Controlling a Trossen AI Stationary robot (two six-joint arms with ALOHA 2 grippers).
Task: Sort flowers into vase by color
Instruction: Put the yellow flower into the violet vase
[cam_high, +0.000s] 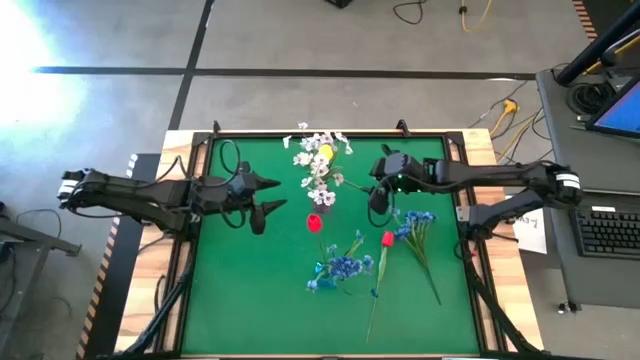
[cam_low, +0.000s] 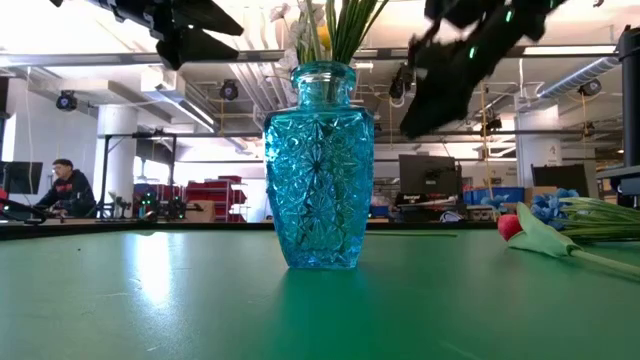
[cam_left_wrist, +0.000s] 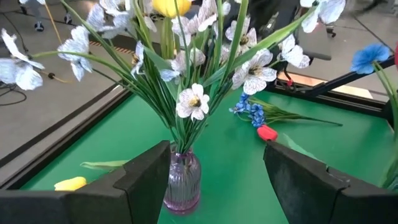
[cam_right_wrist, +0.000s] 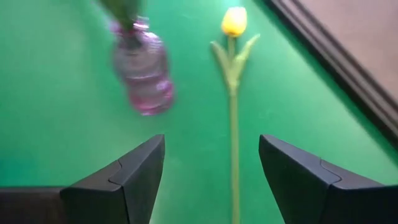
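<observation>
A small clear purple vase (cam_left_wrist: 182, 183) stands upright and holds white blossoms (cam_high: 318, 165) and a yellow tulip (cam_left_wrist: 171, 6). A second yellow tulip (cam_right_wrist: 233, 22) lies flat on the mat beside that vase. In the low view a blue cut-glass vase (cam_low: 320, 165) stands on the mat with green stems rising from it. A red tulip (cam_high: 387, 240) and blue blooms (cam_high: 345, 268) lie on the mat. My left gripper (cam_high: 266, 196) is open, left of the vases. My right gripper (cam_high: 378, 197) is open and empty, to their right.
More blue blooms (cam_high: 415, 225) lie right of the red tulip, whose long stem runs toward the near edge. A red bloom (cam_high: 314, 222) shows at mid-table. The green mat (cam_high: 230, 290) is bare at near left. A raised dark rim (cam_right_wrist: 336, 62) borders the table.
</observation>
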